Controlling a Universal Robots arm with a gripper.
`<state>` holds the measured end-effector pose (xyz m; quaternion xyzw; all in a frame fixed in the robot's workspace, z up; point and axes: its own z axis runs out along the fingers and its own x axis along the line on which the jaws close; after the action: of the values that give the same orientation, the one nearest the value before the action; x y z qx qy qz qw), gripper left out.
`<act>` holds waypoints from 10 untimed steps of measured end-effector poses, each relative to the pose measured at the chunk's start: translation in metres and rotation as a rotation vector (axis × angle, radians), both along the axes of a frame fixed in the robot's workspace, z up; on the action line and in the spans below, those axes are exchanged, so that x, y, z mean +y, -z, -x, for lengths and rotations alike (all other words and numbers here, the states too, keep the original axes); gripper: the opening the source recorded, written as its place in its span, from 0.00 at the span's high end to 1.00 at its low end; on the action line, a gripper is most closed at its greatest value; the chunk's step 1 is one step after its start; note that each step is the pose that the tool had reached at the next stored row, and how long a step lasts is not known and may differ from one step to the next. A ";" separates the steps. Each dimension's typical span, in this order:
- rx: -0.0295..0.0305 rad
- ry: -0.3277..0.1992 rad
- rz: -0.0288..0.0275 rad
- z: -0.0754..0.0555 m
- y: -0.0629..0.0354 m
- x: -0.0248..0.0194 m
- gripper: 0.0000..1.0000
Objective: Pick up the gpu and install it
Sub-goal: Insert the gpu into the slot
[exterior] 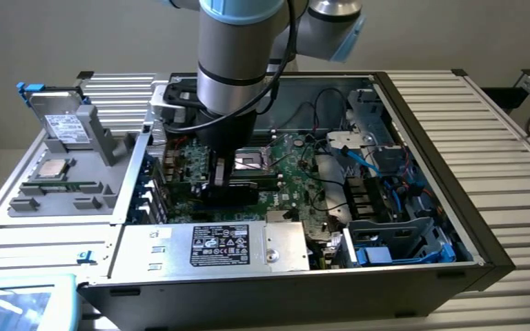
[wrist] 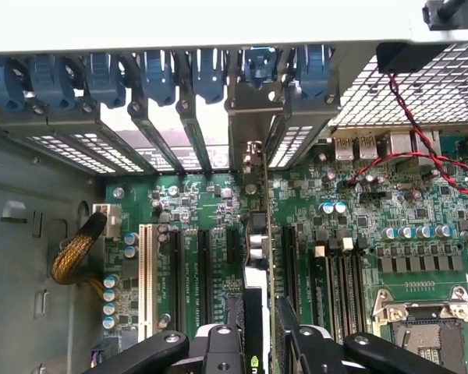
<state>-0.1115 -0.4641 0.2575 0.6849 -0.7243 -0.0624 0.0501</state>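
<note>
Pickup done: gpu [wrist: 258, 238] is off the desk and inside the open PC case [exterior: 486, 227], down at the motherboard [wrist: 195, 199]. End effector [wrist: 262, 315] has fingers either side of the card and looks clamped on it. Card stands on edge, in line with an expansion slot [wrist: 289, 257]. Its metal bracket [wrist: 253, 117] sits at the rear opening under the blue retainer clips [wrist: 210, 74]. Cannot tell if it is fully seated. Long axis runs along the slot, bracket end pointing at the case's rear wall.
</note>
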 end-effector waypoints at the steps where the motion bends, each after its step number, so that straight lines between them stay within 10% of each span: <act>1: 0.0001 0.000 0.0001 0.000 0.0000 0.0000 0.73; 10: 0.0001 0.000 0.0001 0.000 0.0044 0.0000 0.73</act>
<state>-0.1118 -0.4641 0.2531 0.6848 -0.7243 -0.0624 0.0502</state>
